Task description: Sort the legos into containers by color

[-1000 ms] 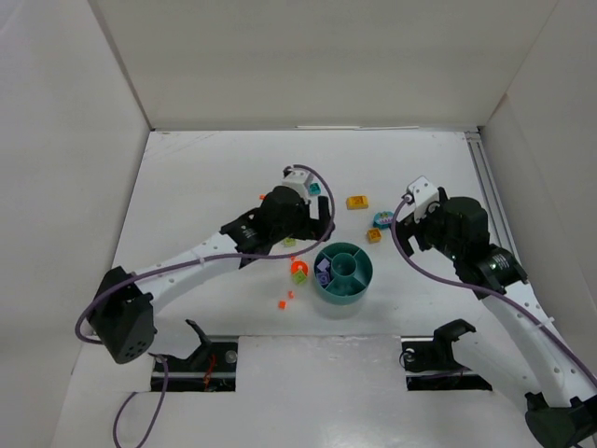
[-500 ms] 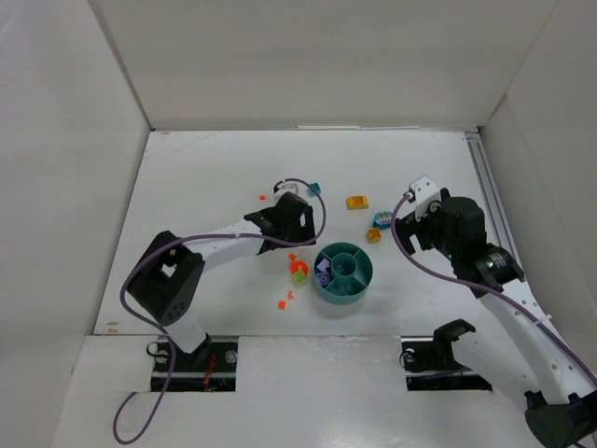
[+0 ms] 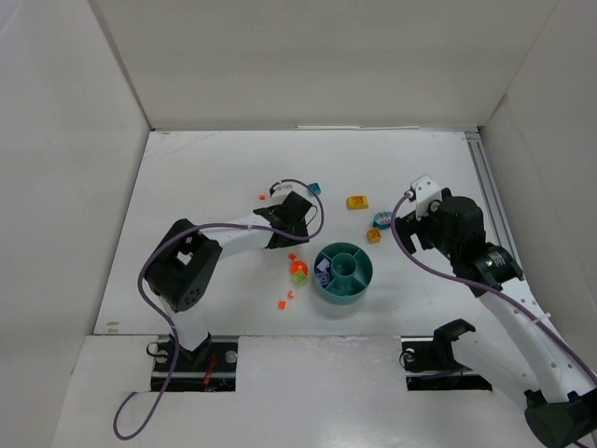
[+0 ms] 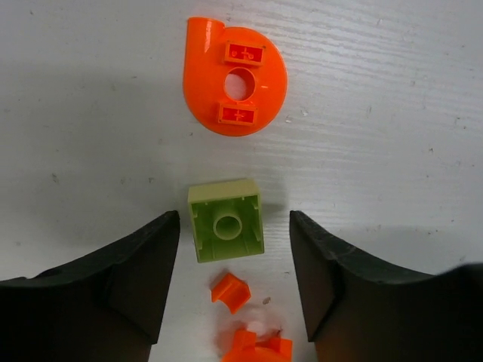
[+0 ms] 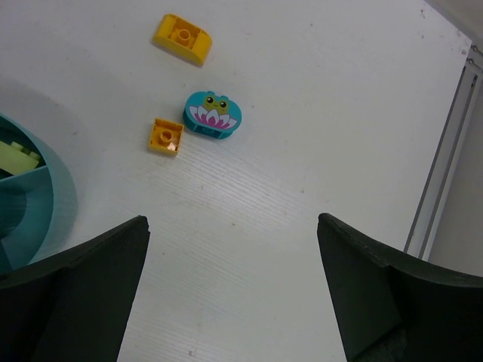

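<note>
My left gripper (image 3: 292,233) (image 4: 232,226) is open. A lime green brick (image 4: 226,221) lies upside down on the table between its fingers, touching neither. A round orange piece (image 4: 235,75) lies beyond the brick, and small orange bits (image 4: 229,292) lie nearer. The teal dish (image 3: 368,271) (image 5: 34,219) holds purple bits (image 3: 324,271) and a lime piece (image 5: 15,154). My right gripper (image 3: 409,233) (image 5: 232,221) is open and empty over bare table, right of the dish. A teal lily-pad piece (image 5: 210,115) and two yellow bricks (image 5: 165,136) (image 5: 182,38) lie ahead of it.
A teal bit (image 3: 315,188) and an orange bit (image 3: 262,197) lie behind the left gripper. More orange bits (image 3: 282,303) lie left of the dish. White walls box in the table, and a rail (image 3: 485,187) runs along its right side.
The left arm has folded: its elbow swung in from the far left to nearer the base, and the gripper shifted slightly left and stayed open. The right arm has not moved.
</note>
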You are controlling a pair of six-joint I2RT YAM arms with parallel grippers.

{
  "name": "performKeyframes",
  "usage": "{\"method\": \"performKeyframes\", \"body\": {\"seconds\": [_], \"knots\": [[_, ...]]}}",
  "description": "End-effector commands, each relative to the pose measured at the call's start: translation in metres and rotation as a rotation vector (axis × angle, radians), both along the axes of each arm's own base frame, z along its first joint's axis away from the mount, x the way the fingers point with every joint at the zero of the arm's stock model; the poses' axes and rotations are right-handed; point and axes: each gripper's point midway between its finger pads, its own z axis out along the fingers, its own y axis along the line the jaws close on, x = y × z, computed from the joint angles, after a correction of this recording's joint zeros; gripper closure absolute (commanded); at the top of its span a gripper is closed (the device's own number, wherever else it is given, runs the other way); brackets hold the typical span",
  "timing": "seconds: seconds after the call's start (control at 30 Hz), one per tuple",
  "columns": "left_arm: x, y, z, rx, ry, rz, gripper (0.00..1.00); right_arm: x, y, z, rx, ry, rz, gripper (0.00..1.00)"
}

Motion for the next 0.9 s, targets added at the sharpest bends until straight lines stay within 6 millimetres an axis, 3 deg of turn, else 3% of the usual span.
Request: {"method": "performKeyframes", "body": {"seconds": [0.0,0.1,0.17,0.3,0.4,0.57,0.73,0.87], "knots": [[0.012,-0.008,0.016,-0.04,-0.035,0.013,0.47,0.001,-0.006,0.006,0.01,-0.016,-0.042,0.03],[0.01,-0.007,0.016,-0.04,-0.035,0.012,0.67,0.001,-0.006,0.006,0.01,-0.016,-0.042,0.03],[0.005,-0.004,0.016,-0.045,-0.029,0.008,0.74,0.001,-0.006,0.006,0.01,-0.016,-0.042,0.03],[0.008,-0.009,0.041,-0.102,-0.095,-0.012,0.86,0.001,-0.004,0.006,0.014,-0.014,-0.034,0.03],[0.007,-0.014,0.066,-0.126,-0.15,-0.063,0.86,0.002,-0.004,0.008,0.018,-0.022,-0.034,0.03],[-0.013,-0.055,0.124,-0.25,-0.297,-0.314,0.86,0.0,-0.003,0.006,0.022,-0.021,-0.026,0.03],[-0.048,-0.09,0.154,-0.383,-0.345,-0.545,0.82,0.002,0.001,0.005,0.035,-0.025,-0.008,0.03],[-0.064,-0.101,0.16,-0.384,-0.349,-0.605,0.74,0.003,0.004,0.007,0.043,-0.032,0.001,0.03]]}}
